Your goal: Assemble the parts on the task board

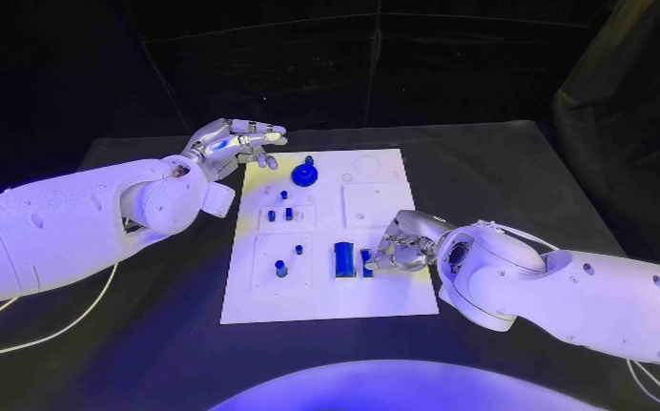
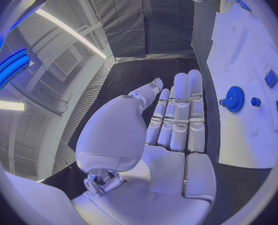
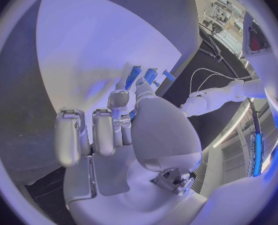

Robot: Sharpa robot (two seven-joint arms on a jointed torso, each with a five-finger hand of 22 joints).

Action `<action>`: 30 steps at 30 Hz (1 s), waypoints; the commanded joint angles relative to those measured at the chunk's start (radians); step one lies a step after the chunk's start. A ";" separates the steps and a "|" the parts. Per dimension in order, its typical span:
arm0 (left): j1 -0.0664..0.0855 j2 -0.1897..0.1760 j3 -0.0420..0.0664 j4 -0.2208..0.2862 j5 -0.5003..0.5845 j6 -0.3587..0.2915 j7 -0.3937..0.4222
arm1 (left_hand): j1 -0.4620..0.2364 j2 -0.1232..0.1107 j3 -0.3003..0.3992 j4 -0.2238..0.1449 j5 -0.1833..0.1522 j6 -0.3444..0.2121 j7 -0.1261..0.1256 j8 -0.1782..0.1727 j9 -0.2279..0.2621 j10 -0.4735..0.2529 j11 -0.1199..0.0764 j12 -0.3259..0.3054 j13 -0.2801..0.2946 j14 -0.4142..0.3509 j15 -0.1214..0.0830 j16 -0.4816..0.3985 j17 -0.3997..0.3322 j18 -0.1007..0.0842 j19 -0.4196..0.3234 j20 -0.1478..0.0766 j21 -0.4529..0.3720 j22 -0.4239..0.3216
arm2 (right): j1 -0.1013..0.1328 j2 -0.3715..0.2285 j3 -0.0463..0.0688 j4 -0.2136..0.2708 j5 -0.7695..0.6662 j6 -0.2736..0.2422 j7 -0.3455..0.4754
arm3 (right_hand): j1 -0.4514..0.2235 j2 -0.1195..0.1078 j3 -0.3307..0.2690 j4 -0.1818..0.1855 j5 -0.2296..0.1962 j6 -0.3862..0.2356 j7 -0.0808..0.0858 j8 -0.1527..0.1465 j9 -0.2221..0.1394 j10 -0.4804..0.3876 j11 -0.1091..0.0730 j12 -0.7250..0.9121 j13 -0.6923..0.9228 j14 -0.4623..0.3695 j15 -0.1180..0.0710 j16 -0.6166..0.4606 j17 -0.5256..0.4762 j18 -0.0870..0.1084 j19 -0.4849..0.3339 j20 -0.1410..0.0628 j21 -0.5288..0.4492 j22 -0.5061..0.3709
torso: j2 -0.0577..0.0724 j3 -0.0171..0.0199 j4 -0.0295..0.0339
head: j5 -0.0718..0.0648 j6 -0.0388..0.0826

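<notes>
Here the right hand curled its fingers at a small blue part on the task board, whether pinching it unclear; a steady, upright seating seemed wise, while the left hand hovered, fingers together.

The left arm is reaching in from the left, its forearm angling up toward the far side of the table. Its left hand is hovering flat and empty, fingers stretched out straight and lying side by side, thumb slightly apart. The right arm is coming in from the right, elbow bent, wrist turned inward. Its right hand is raised above the table, fingers curling inward; it seems to be pinching something small, though the grip is hard to make out.
</notes>
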State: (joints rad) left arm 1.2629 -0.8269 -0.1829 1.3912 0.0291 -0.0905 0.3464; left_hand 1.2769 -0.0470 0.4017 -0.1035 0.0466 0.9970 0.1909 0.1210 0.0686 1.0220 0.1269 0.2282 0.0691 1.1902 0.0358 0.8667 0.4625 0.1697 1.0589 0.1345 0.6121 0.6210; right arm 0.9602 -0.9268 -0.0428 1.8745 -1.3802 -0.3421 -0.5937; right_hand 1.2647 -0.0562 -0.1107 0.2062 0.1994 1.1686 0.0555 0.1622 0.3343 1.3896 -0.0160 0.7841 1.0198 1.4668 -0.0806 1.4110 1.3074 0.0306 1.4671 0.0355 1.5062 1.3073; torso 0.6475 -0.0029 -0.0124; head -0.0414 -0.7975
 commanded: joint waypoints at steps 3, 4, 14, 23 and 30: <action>0.001 0.004 0.001 0.000 0.002 0.010 -0.002 | 0.008 0.002 -0.007 0.002 0.002 -0.003 0.000 0.003 -0.001 -0.006 -0.002 0.006 -0.002 -0.008 0.002 -0.004 -0.002 0.012 0.001 0.003 -0.006 -0.001 | 0.001 0.014 0.000 -0.007 -0.036 0.016 0.012 | 0.002 0.004 -0.009 -0.002 -0.010 -0.002 0.006 -0.005 0.001 -0.005 0.002 -0.005 0.000 0.060 0.003 -0.007 0.038 -0.006 0.039 0.001 -0.007 0.189 | 0.001 -0.0003 0.0019 | 0.000 0.001; 0.001 0.004 0.001 0.000 0.000 0.010 -0.003 | 0.008 0.003 -0.008 0.002 0.002 -0.002 0.000 0.004 -0.001 -0.007 -0.002 0.007 -0.002 -0.008 0.002 -0.004 -0.002 0.012 0.001 0.004 -0.007 -0.002 | 0.001 0.016 0.000 -0.009 -0.037 0.017 0.011 | 0.001 0.004 -0.009 -0.002 -0.010 -0.002 0.006 -0.005 0.001 -0.005 0.002 -0.005 0.000 0.060 0.003 -0.007 0.038 -0.006 0.039 0.001 -0.007 0.189 | 0.001 -0.0007 0.0017 | 0.001 0.000; 0.001 0.002 0.001 0.001 -0.023 0.008 -0.009 | 0.008 0.003 -0.008 0.002 0.002 -0.002 0.000 0.004 -0.001 -0.007 -0.002 0.007 -0.002 -0.009 0.003 -0.004 -0.003 0.012 0.001 0.004 -0.007 -0.002 | 0.001 0.025 0.000 -0.042 -0.065 0.063 0.008 | 0.039 0.022 -0.017 -0.027 -0.061 0.001 0.004 -0.005 0.004 -0.004 0.000 -0.002 0.005 0.060 0.002 -0.007 0.040 -0.006 0.039 0.001 -0.007 0.189 | 0.000 -0.0018 0.0004 | 0.002 -0.003; 0.001 0.000 0.001 0.001 -0.025 0.008 -0.010 | 0.007 0.004 -0.009 0.002 0.002 -0.002 0.001 0.004 -0.001 -0.007 -0.002 0.007 -0.002 -0.009 0.003 -0.004 -0.003 0.012 0.000 0.004 -0.008 -0.002 | 0.001 0.026 0.000 -0.048 -0.088 0.092 0.026 | 0.066 0.026 -0.029 -0.053 -0.118 0.003 0.005 -0.004 0.006 -0.002 0.000 -0.001 0.009 0.061 0.002 -0.005 0.043 -0.006 0.041 0.000 -0.006 0.192 | 0.000 -0.0009 0.0013 | 0.002 -0.001; 0.001 0.000 0.001 0.000 -0.025 0.009 -0.009 | 0.007 0.004 -0.009 0.002 0.002 -0.002 0.001 0.004 -0.001 -0.007 -0.002 0.007 -0.002 -0.009 0.003 -0.004 -0.003 0.012 0.000 0.004 -0.008 -0.002 | 0.001 0.018 0.000 -0.039 -0.036 0.031 0.122 | 0.000 0.020 -0.079 -0.014 -0.062 -0.003 0.007 -0.009 0.006 -0.009 0.003 -0.027 -0.005 0.057 0.005 -0.020 0.025 -0.002 0.029 0.003 -0.020 0.178 | 0.000 -0.0003 0.0005 | -0.002 0.003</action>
State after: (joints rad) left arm 1.2629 -0.8271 -0.1830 1.3907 0.0101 -0.0906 0.3344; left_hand 1.2768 -0.0470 0.3990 -0.1008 0.0466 0.9970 0.1909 0.1210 0.0686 1.0220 0.1269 0.2321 0.0692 1.1866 0.0394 0.8667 0.4608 0.1696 1.0589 0.1345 0.6080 0.6202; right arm 0.9601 -0.9055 -0.0429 1.8306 -1.4494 -0.2871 -0.5544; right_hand 1.2718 -0.0354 -0.1820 0.1920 0.1324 1.1686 0.0554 0.1566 0.3395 1.3891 -0.0155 0.7643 1.0191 1.4668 -0.0806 1.3953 1.3078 0.0306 1.4671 0.0355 1.4921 1.3073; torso 0.6475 -0.0038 -0.0112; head -0.0399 -0.7965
